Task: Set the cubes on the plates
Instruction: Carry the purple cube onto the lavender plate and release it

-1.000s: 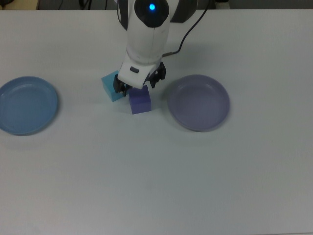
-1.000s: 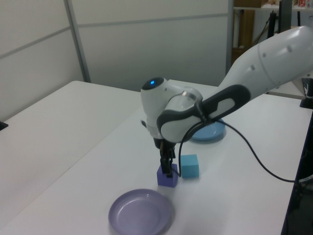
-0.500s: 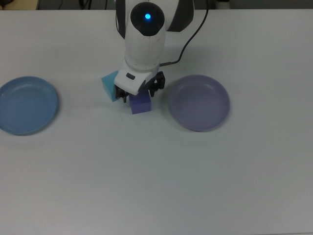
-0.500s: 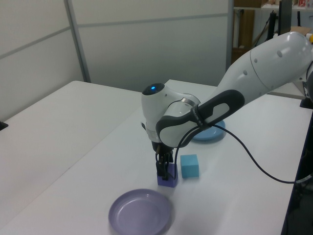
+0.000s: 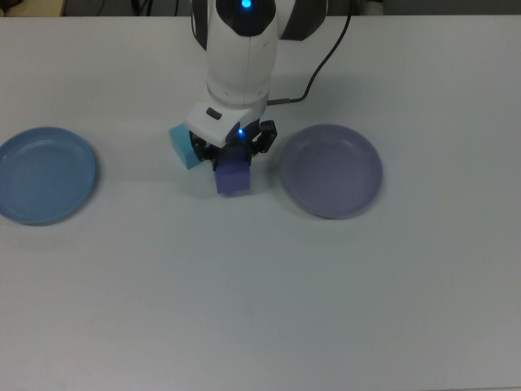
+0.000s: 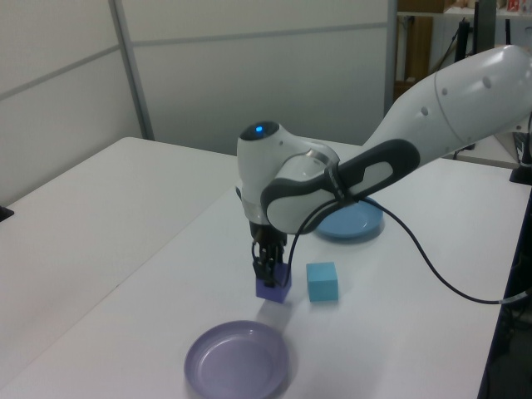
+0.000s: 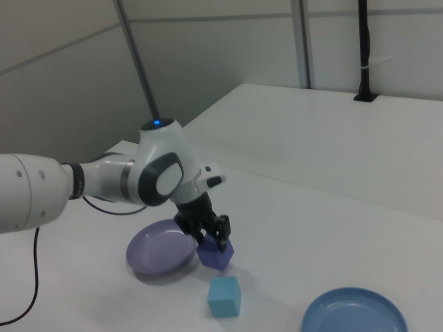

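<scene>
My gripper (image 5: 232, 156) is shut on the purple-blue cube (image 5: 234, 177), which hangs slightly tilted just above the table (image 5: 260, 285). In the left view the cube (image 6: 273, 288) casts a shadow beneath the gripper (image 6: 268, 271). The light cyan cube (image 5: 182, 146) rests on the table, close to the gripper on the top view's left. The lavender plate (image 5: 330, 170) lies empty just to the top view's right of the held cube. Far off at the top view's left, the light blue plate (image 5: 45, 173) is empty too. The right view shows the cube (image 7: 216, 256), the gripper (image 7: 208, 236) and both plates.
The arm's black cable (image 5: 313, 69) trails across the table behind the gripper. The white arm body (image 6: 432, 116) reaches in from the left view's right. A black post (image 7: 363, 55) stands on a far table in the right view.
The gripper has closed on the purple-blue cube and raised it a little off the table. The cyan cube and both plates have stayed put.
</scene>
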Robot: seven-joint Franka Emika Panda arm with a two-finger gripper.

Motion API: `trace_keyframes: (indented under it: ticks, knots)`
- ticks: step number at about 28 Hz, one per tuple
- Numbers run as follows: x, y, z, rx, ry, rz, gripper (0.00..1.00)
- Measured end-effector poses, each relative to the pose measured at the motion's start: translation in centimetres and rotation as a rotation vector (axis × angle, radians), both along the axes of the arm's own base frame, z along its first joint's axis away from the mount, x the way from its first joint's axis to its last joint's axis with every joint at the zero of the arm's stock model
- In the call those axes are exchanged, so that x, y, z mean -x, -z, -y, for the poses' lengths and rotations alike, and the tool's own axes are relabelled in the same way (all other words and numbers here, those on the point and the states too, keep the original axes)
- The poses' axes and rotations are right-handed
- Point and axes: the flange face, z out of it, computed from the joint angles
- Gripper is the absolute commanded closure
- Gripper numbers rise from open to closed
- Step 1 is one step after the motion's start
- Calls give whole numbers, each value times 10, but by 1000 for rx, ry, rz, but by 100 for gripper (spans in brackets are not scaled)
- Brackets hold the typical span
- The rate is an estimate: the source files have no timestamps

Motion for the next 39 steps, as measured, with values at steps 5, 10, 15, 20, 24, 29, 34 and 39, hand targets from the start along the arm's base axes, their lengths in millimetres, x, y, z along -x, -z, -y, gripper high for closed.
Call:
trace_keyframes:
  ticks: [5,10,15,20,24,29,34,39]
  knots:
    - [2,-18,-41,-22,12,32,97]
    - [17,-21,-105,-33,24,48,96]
    - [29,-14,-145,-12,36,63,68]
    - [34,-1,-163,21,8,64,0]
    - [33,11,-164,41,-3,52,0]
    - [33,13,-165,39,28,55,0]
    - [31,-1,-166,32,55,73,0]
    - [30,-17,-142,60,44,51,0]
